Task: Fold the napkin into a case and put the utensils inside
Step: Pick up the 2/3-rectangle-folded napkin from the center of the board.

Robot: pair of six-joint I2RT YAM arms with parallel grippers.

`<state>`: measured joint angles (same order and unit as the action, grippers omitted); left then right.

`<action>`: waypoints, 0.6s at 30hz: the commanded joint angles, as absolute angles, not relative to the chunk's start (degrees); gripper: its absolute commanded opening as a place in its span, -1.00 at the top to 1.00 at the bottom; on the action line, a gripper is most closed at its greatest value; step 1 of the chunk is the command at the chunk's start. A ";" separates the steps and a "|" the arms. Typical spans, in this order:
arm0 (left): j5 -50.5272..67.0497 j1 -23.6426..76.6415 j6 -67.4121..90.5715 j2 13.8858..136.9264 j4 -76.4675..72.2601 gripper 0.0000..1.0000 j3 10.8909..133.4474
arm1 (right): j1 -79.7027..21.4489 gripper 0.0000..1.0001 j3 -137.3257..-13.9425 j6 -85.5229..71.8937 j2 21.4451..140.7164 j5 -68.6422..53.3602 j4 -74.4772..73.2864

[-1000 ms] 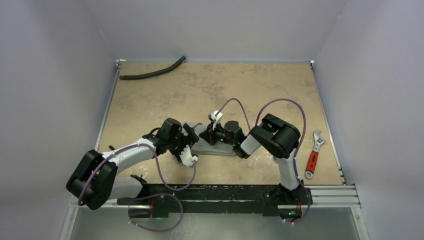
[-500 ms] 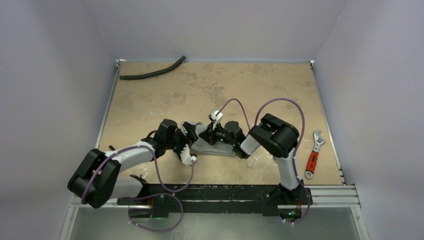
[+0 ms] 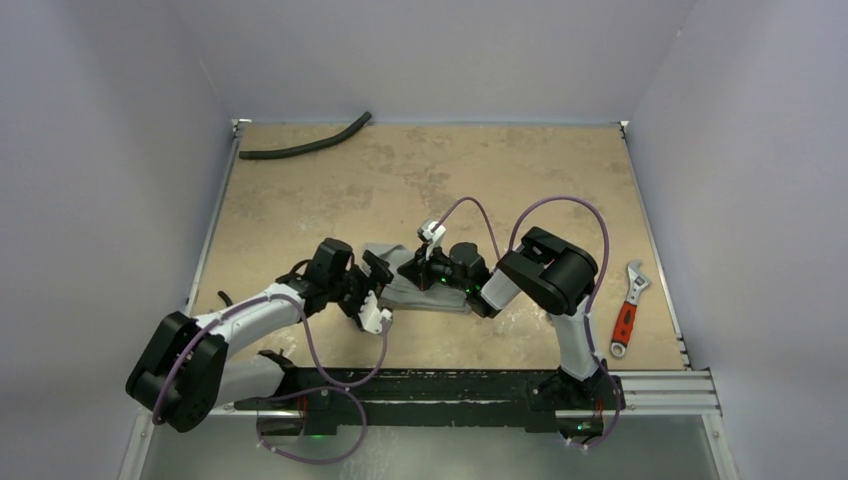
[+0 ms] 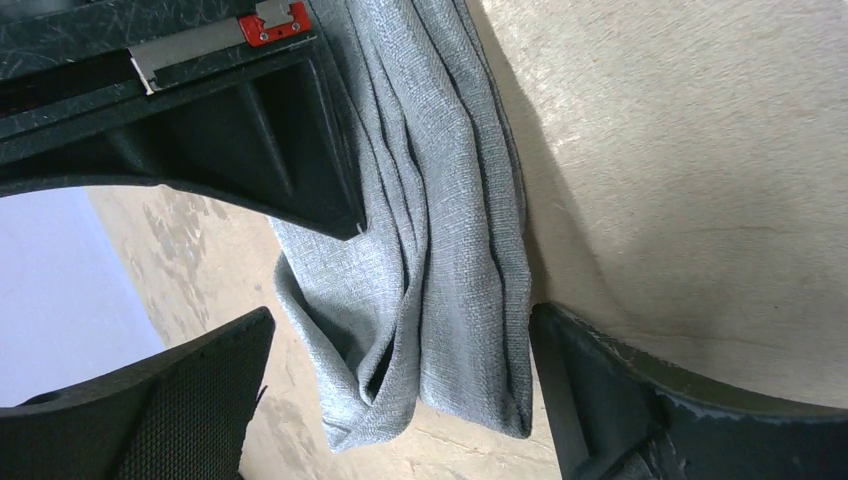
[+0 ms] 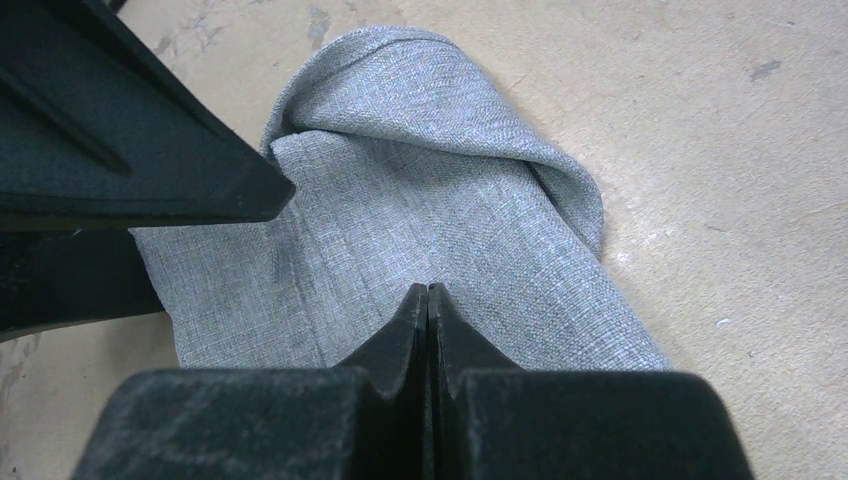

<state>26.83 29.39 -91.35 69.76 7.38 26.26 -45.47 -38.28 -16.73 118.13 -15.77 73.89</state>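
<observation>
The grey napkin [image 3: 402,290] lies folded into a narrow bundle on the tan table, between the two arms. Its folded end [image 4: 430,300] sits between my left gripper's [image 4: 400,400] spread fingers [image 4: 170,400], which are open and not touching it. My right gripper [image 5: 428,293] is shut, and its tips rest on top of the cloth [image 5: 430,210] with nothing between them. From above, the left gripper [image 3: 373,291] is at the napkin's left end and the right gripper [image 3: 422,272] is over its middle. The utensils are out of view.
A long black curved hose [image 3: 305,146] lies at the far left of the table. A red-handled wrench [image 3: 627,310] lies near the right edge. The black mounting rail [image 3: 430,385] runs along the near edge. Purple cables loop off both arms.
The left arm has barely moved, and its open gripper is still at the napkin's end. The right gripper has stayed shut on top of the cloth.
</observation>
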 commanded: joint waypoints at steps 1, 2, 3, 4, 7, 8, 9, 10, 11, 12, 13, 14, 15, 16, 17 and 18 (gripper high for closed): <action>30.62 29.31 -90.89 67.71 9.93 -0.97 26.22 | -46.13 1.00 -38.50 -16.46 119.71 -15.64 68.57; 30.05 29.28 -91.05 67.94 8.39 -0.97 25.55 | -46.10 1.00 -38.50 -16.48 119.71 -15.69 68.48; 29.34 29.24 -91.04 68.47 6.36 -0.97 24.90 | -46.08 1.00 -38.42 -16.58 119.71 -15.79 68.47; 28.52 29.22 -91.01 69.27 4.01 -0.97 24.38 | -46.13 1.00 -38.40 -16.64 119.71 -15.88 68.38; 26.09 29.27 -93.18 72.15 0.85 -0.97 23.58 | -46.22 1.00 -38.17 -16.49 119.54 -15.93 68.21; 25.51 29.22 -94.67 72.65 0.88 -0.97 23.37 | -46.16 1.00 -38.06 -16.40 119.41 -15.87 68.04; 24.70 29.26 -96.68 72.87 0.88 -0.97 23.04 | -46.21 1.00 -37.94 -16.23 119.29 -15.83 67.89; 23.82 29.14 -98.67 72.94 0.87 -0.97 22.39 | -46.16 1.00 -37.90 -16.16 119.14 -15.82 67.74; 23.18 28.77 -100.94 72.81 0.88 -0.97 21.65 | -46.20 1.00 -37.92 -16.02 119.10 -15.89 67.68; 22.97 28.07 -103.14 72.59 0.82 -0.97 20.82 | -46.20 1.00 -37.93 -16.00 119.02 -16.02 67.60; 22.86 27.46 -104.93 72.48 -0.18 -0.97 19.90 | -46.17 1.00 -37.92 -16.12 119.05 -16.20 67.64; 22.59 27.13 -106.35 72.42 -2.15 -0.97 19.19 | -46.18 1.00 -38.04 -16.09 119.13 -16.32 67.63; 22.31 27.00 -107.64 72.37 -2.79 -0.97 18.56 | -46.17 1.00 -38.04 -16.19 119.22 -16.38 67.63; 22.06 26.92 -109.60 72.29 -2.82 -0.97 18.21 | -46.18 1.00 -38.00 -16.21 119.18 -16.43 67.58; 21.91 26.60 -111.57 72.19 -2.74 -0.97 17.91 | -46.17 1.00 -37.99 -16.18 119.11 -16.43 67.54; 21.88 25.84 -113.27 72.02 -2.32 -0.97 17.97 | -46.19 1.00 -38.02 -16.00 119.09 -16.44 67.42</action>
